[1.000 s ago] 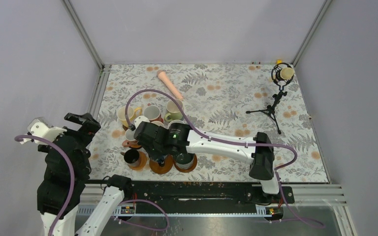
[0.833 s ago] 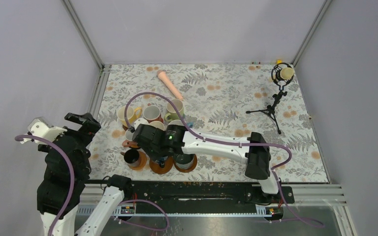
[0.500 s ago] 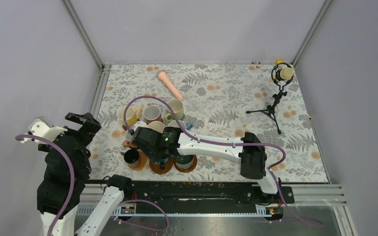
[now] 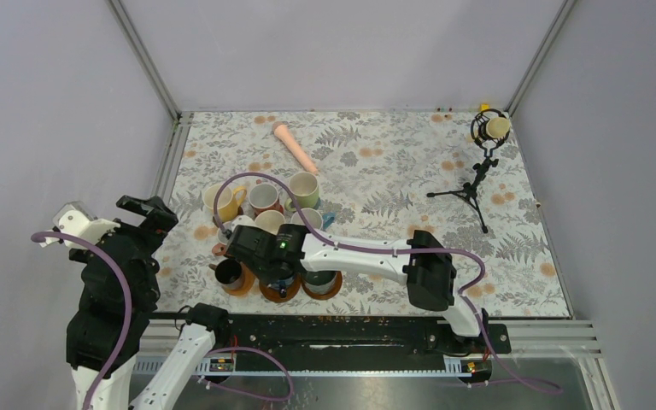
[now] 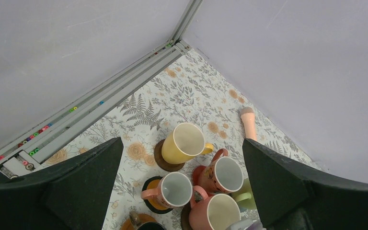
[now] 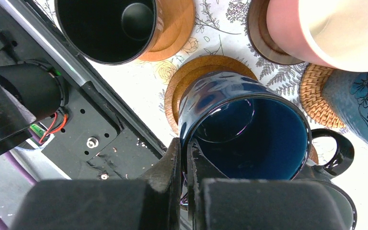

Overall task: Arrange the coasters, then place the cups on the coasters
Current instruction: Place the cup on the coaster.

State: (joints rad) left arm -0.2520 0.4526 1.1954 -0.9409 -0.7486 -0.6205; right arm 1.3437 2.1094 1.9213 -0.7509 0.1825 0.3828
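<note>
Navy mug [image 6: 254, 134] over orange coaster [image 6: 182, 81] — right claw [image 6: 182, 158] pinching its rim, left claw [image 4: 147, 213] spread wide.

My right arm [image 4: 367, 252] has swung toward the left of the frame and a little toward its lower edge over the last second. Its elbow [image 4: 427, 269] has travelled leftward along the worktop's near edge, and the wrist head has slid with it. The right jaws, clamped on the rim of the navy mug [image 6: 249, 124], have lowered it toward the orange wood coaster [image 6: 182, 84]. The purple cable [image 4: 256, 178] has drifted left. With the wrist lower, a pink mug [image 4: 269, 222] and a light blue mug [image 4: 306, 218] beside it have come further out from under it.
</note>
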